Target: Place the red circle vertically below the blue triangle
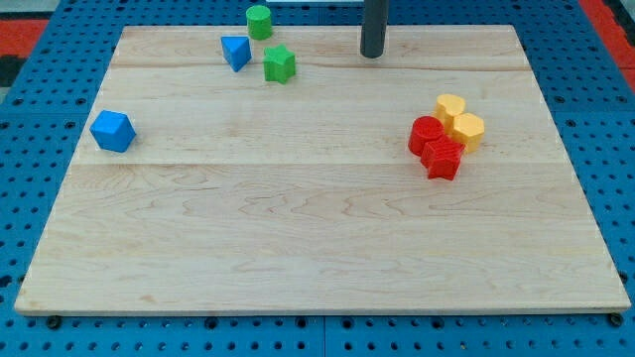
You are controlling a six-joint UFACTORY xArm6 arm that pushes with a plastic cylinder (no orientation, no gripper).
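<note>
Camera view shows the red circle [427, 134], a round disc touching the red star [444, 159]; no fingers, only my tip [372, 56].

One camera looks down at a slant on the board [317, 228] from beyond the view's bottom edge, facing the far edge at the view's top. The board's far edge appears narrower than its near one. It stands far enough off to take in nearly the whole board, with blue matting [40, 59] showing round it. The rod is cut off by the view's top, my tip [372, 56] showing.
</note>
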